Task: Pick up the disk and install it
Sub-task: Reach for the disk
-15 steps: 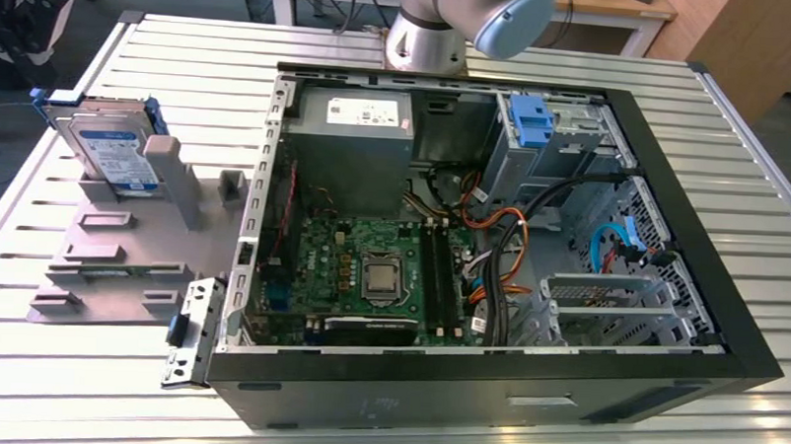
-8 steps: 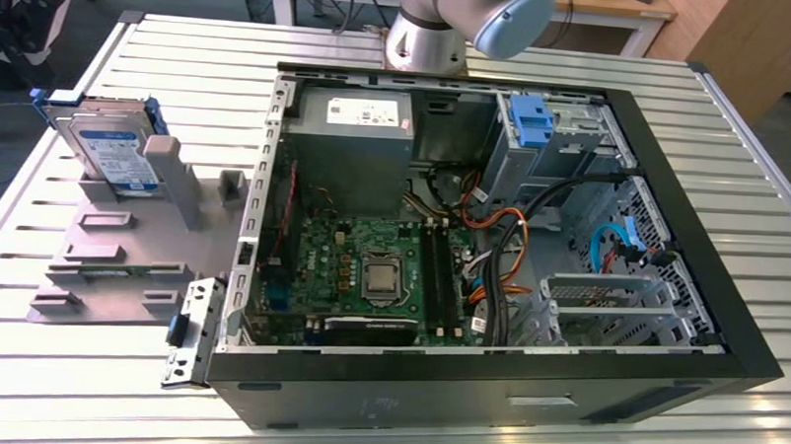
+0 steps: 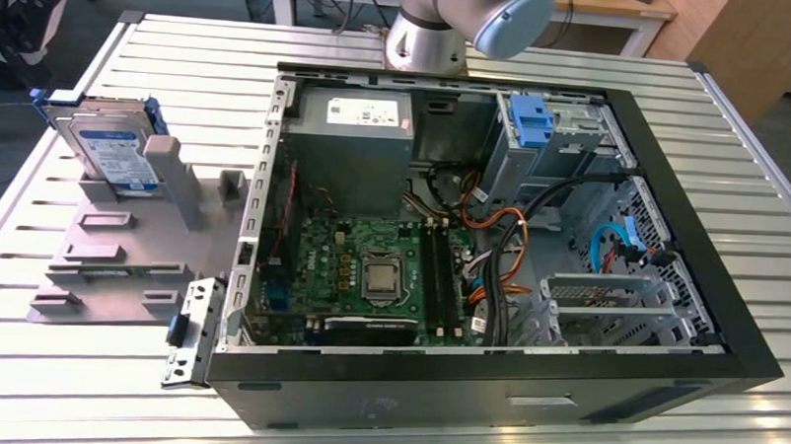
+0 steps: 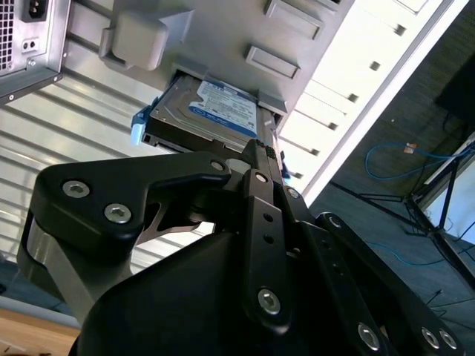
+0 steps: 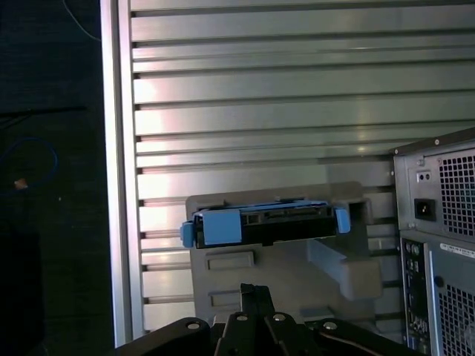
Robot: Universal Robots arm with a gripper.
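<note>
Disk (image 3: 113, 153) stands on its edge, leaning slightly, in a slot of a grey plastic holder (image 3: 131, 242) on a slatted metal table (image 3: 765, 195). It is a flat silver drive with a white-and-blue label, framed by a blue plastic carrier. In the exterior view the holder sits at the exterior view's left of an open computer case (image 3: 496, 369), just beside the case wall.

The case lies on its side with its panel off. Inside it are a green circuit board (image 3: 367, 261), a grey power supply box (image 3: 353, 112) with a white sticker, a bundle of orange, black and blue cables (image 3: 501, 236), and a blue bracket (image 3: 531, 118) fixed to the grey metal drive bay in the far corner. The robot arm (image 3: 469, 22), silver with a pale blue joint cap, is at the far edge of the table, behind the case.

In the second wrist view the black gripper (image 4: 260, 152) fills the foreground, and the disk (image 4: 223, 111) lies just beyond its tips, label facing the camera, seated in the holder. In the first wrist view the disk (image 5: 263, 222) is seen edge-on, with the blue carrier's tabs at both ends, and the gripper (image 5: 254, 291) points towards it, apart from it. The gripper's fingers are drawn together, with nothing held between them, and they do not touch the disk.
</note>
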